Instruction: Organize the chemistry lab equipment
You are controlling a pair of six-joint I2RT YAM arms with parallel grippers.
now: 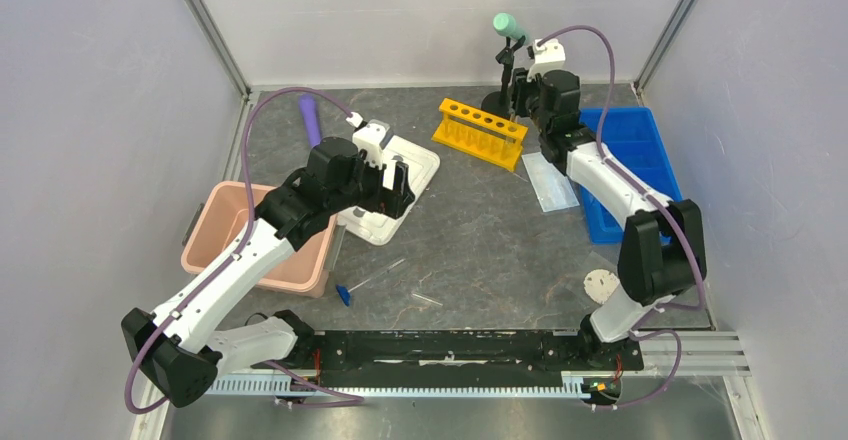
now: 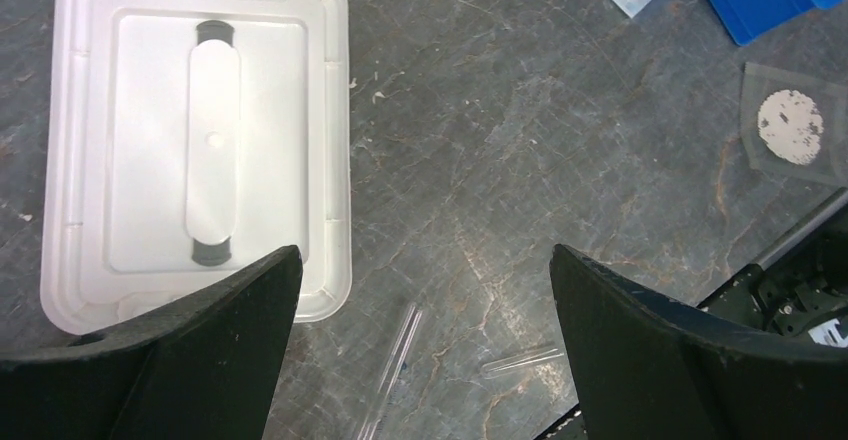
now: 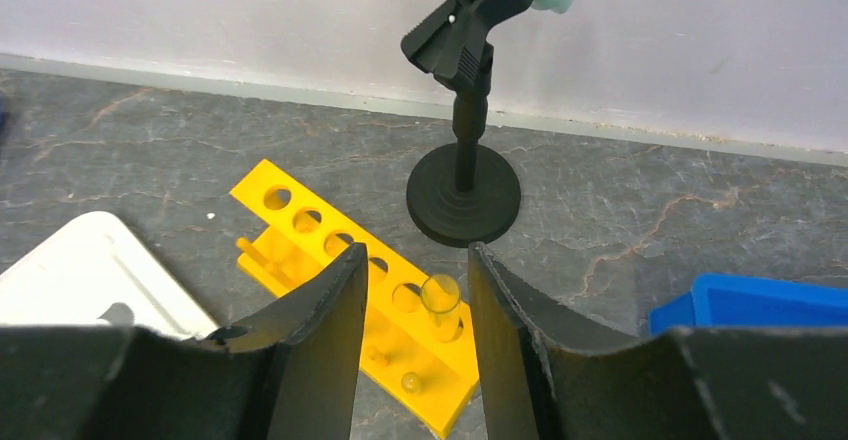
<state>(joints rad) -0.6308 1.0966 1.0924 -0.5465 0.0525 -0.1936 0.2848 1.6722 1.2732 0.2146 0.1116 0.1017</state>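
— How is the clear tube (image 3: 440, 305) seen?
— Thin, glassy, stood upright at the yellow rack's (image 3: 300, 222) right end, far side. The right tool (image 3: 417, 255) is parted, the tube untouched; the left tool (image 2: 425, 253) is spread wide, empty.

Lit brightly and evenly from above, with no harsh contrast. Only faint, soft-edged shadows on the tabletop (image 1: 480, 230) beneath each hand. Slightly washed out on the white lid (image 2: 200, 140) ahead of the left hand (image 2: 422, 255). Dark and blurred right at the right hand (image 3: 417, 250), sharp beyond it. Mildly soft and grainy from overhead.
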